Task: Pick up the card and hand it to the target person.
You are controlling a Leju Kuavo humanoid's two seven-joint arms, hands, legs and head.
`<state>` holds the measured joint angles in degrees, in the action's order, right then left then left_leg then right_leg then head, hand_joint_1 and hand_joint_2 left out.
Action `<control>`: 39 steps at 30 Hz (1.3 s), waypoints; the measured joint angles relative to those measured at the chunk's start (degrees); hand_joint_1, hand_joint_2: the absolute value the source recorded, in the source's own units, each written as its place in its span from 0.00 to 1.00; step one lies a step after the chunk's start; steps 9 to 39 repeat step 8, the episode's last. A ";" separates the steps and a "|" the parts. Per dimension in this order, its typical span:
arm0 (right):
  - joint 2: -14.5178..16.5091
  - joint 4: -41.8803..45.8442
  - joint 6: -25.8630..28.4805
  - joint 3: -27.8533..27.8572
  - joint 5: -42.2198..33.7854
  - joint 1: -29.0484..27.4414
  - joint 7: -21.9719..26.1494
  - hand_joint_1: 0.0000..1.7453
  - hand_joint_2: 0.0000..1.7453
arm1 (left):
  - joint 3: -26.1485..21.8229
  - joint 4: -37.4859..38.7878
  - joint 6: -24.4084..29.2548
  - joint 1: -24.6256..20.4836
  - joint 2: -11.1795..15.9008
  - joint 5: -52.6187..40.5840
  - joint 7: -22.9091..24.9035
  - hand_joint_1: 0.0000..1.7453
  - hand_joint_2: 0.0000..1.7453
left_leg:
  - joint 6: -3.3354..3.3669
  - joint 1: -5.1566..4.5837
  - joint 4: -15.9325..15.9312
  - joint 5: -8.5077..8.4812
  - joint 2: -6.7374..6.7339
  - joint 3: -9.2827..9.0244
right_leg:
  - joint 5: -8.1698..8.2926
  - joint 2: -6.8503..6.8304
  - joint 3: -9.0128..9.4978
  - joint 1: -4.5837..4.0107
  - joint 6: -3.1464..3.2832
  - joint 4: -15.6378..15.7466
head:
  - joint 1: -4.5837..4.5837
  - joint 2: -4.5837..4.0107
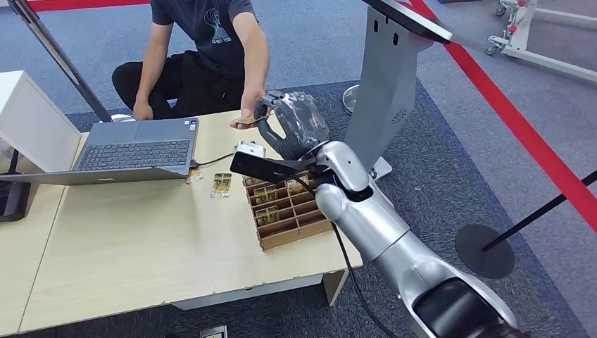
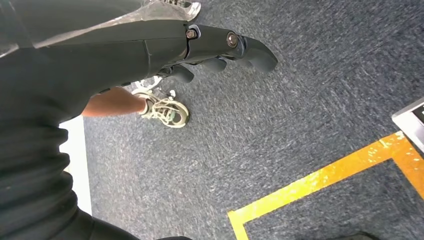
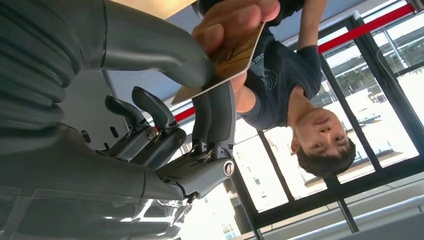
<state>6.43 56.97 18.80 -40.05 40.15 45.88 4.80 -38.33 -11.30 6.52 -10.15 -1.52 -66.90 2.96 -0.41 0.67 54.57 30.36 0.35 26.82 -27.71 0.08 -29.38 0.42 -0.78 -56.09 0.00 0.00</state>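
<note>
The gold card (image 3: 231, 59) is lying pinched between the right hand's (image 3: 165, 130) thumb and fingers, the person's hand (image 3: 234, 20) gripping its far end above the table (image 1: 141, 232) edge.

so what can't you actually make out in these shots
- Card print: right wrist view, covered by the person's fingers and the right hand thumb.
- Card in head view: too small, mostly behind both hands.
- Box contents: head view, too small, partly behind the right arm.
- Left hand: left wrist view, fingers foreshortened, opening unclear.

Table (image 1: 141, 239) with laptop (image 1: 134, 144), tray (image 1: 285, 208)
</note>
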 joint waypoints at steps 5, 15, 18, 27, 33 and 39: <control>1.57 -3.85 1.07 -0.94 0.07 0.13 0.34 0.00 1.00 | 0.21 0.02 -1.32 0.26 0.09 0.69 -0.27 0.00 0.00 | 0.00 -0.01 0.00 0.00 0.00 0.00 | 0.00 0.00 -0.02 0.00 0.00 0.01 | 0.02 0.00; 1.90 -5.03 1.32 -1.23 -0.64 0.12 0.45 0.00 0.33 | 0.21 0.02 -1.65 0.33 0.10 0.99 -0.41 0.00 0.00 | 0.00 -0.02 0.01 0.00 0.00 0.00 | 0.00 0.00 -0.03 0.00 0.00 0.01 | 0.02 0.00; 1.90 -5.03 1.32 -1.23 -0.64 0.12 0.45 0.00 0.33 | 0.21 0.02 -1.65 0.33 0.10 0.99 -0.41 0.00 0.00 | 0.00 -0.02 0.01 0.00 0.00 0.00 | 0.00 0.00 -0.03 0.00 0.00 0.01 | 0.02 0.00; 1.90 -5.03 1.32 -1.23 -0.64 0.12 0.45 0.00 0.33 | 0.21 0.02 -1.65 0.33 0.10 0.99 -0.41 0.00 0.00 | 0.00 -0.02 0.01 0.00 0.00 0.00 | 0.00 0.00 -0.03 0.00 0.00 0.01 | 0.02 0.00; 1.90 -5.03 1.32 -1.23 -0.64 0.12 0.45 0.00 0.33 | 0.21 0.02 -1.65 0.33 0.10 0.99 -0.41 0.00 0.00 | 0.00 -0.02 0.01 0.00 0.00 0.00 | 0.00 0.00 -0.03 0.00 0.00 0.01 | 0.02 0.00; 1.90 -5.03 1.32 -1.23 -0.64 0.12 0.45 0.00 0.33 | 0.21 0.02 -1.65 0.33 0.10 0.99 -0.41 0.00 0.00 | 0.00 -0.02 0.01 0.00 0.00 0.00 | 0.00 0.00 -0.03 0.00 0.00 0.01 | 0.02 0.00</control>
